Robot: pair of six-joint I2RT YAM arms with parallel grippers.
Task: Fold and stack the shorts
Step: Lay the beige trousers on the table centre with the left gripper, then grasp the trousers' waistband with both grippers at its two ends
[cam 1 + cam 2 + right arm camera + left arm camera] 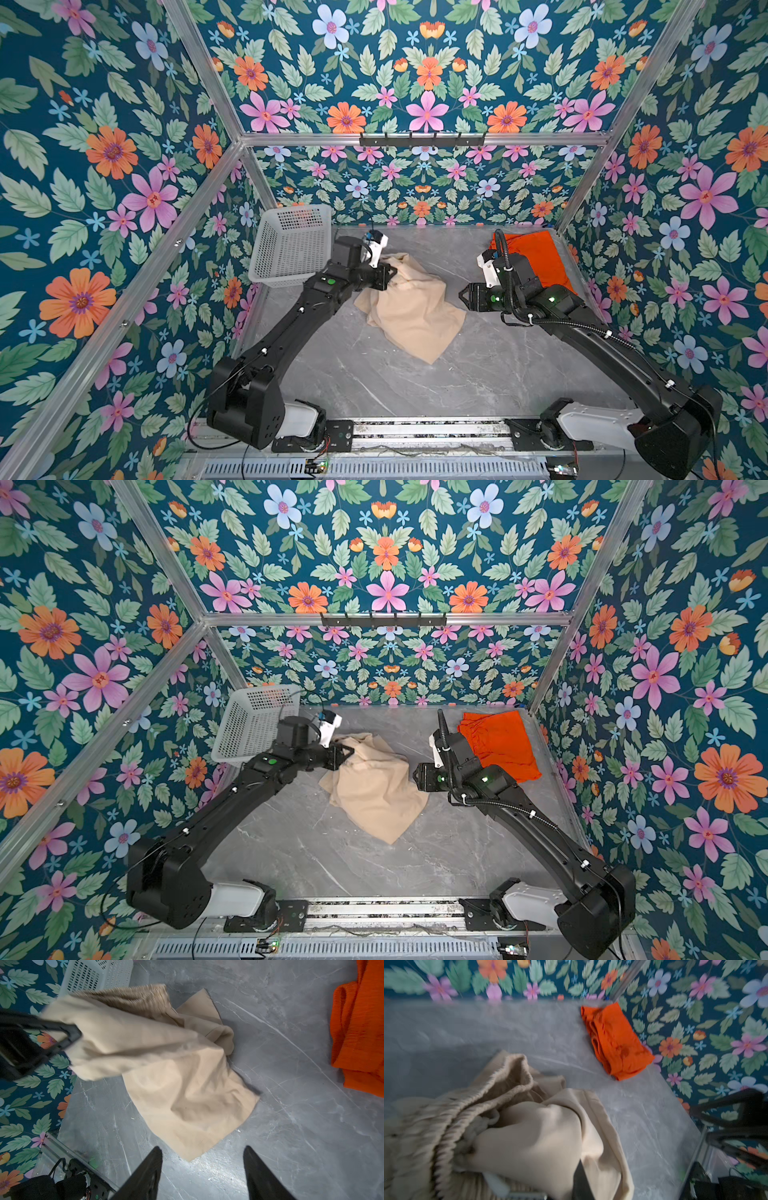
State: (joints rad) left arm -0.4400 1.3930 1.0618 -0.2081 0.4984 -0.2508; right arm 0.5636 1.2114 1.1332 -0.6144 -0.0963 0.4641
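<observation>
- The beige cloth shorts with a ribbed elastic waist (409, 307) sat crumpled at the middle of the grey marbled counter (457, 386). Their waist end was raised toward the far left and one leg spilled flat toward the near side. They looked soft and creased, and not yet folded.
- The jaws of the left arm (291, 324) were pinching the fabric beside the waistband, probably to lift the bundle so it could hang out straight.
- The jaws of the right arm (582, 328) stood spread and empty just right of the beige shorts, likely waiting to take a second edge.
- The bright orange thin shorts (500, 746) lay folded flat in the far right corner, apart from the beige pair, seemingly as the base of the stack.
- A white perforated plastic basket (291, 249) stood tilted at the far left.
</observation>
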